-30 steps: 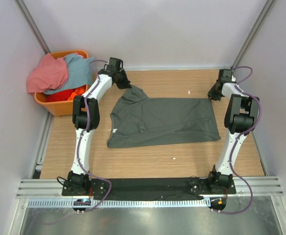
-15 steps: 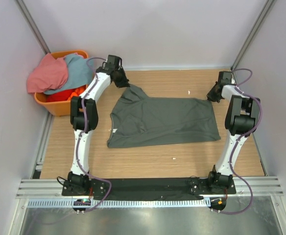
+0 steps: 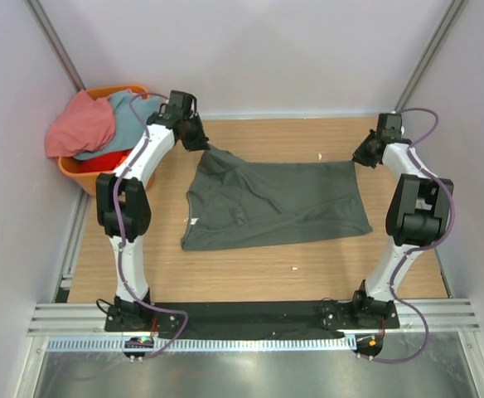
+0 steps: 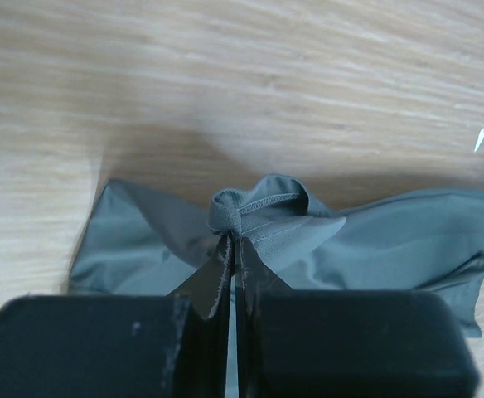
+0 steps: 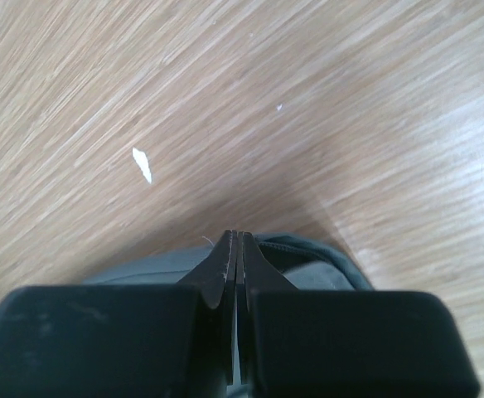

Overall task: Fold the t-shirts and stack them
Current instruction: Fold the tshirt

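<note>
Top view: dark grey cloth t-shirt point(image 3: 275, 203) lay spread across the middle of the light wooden tabletop point(image 3: 250, 265), w/ a small white neck label point(image 3: 194, 221) at its left edge. Left gripper point(image 3: 199, 143) sat at the shirt's far-left corner, cloth drawn up into a peak toward it. Right gripper point(image 3: 360, 157) sat at the far-right corner. Orange plastic basket point(image 3: 84, 178) stood on the table's far-left corner, w/ a salmon-pink cloth shirt point(image 3: 80, 124) and a light blue cloth shirt point(image 3: 134, 116) heaped in it. Plain white walls on three sides; a small white fleck point(image 3: 320, 155) lay on the wood just beyond the shirt's far edge.

Left wrist view: jaws pressed together, pinching a bunched, stitched hem of the grey shirt; the rest of the cloth fanned out both ways over the wood.

Right wrist view: jaws pressed tight together, a curl of grey hem caught right at the tips; bare wood grain beyond.
</note>
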### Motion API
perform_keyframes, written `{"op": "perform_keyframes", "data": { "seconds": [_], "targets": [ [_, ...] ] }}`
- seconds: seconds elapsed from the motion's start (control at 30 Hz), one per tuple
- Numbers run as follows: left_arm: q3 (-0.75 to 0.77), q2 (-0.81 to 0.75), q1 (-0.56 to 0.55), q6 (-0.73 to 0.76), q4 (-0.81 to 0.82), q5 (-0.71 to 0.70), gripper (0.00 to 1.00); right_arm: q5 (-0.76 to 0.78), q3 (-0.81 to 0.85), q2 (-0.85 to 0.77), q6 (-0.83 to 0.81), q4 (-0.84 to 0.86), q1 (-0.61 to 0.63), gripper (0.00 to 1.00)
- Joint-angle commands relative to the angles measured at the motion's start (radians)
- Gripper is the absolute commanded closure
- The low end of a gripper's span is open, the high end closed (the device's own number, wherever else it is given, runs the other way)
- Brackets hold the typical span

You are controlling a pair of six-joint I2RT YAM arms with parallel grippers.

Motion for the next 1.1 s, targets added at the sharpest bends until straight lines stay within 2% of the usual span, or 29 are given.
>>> {"op": "perform_keyframes", "data": {
  "seconds": [0.0, 0.23, 0.6, 1.07],
  "targets": [
    [-0.055, -0.086, 0.004, 0.027, -0.003, -0.020, 1.00, -0.037, -0.041, -0.082, 0.015, 0.017, 0.000, 0.98],
    [-0.177, -0.204, -0.003, 0.033, -0.006, -0.026, 1.00, -0.060, -0.102, -0.168, -0.002, -0.005, 0.002, 0.98],
    [-0.436, -0.417, -0.071, 0.041, -0.045, -0.090, 1.00, 0.014, -0.219, -0.295, -0.016, -0.023, 0.002, 0.99],
    [-0.658, -0.531, -0.194, -0.011, -0.060, -0.225, 1.00, 0.089, -0.323, -0.375, -0.017, -0.024, -0.023, 0.99]
  ]
}}
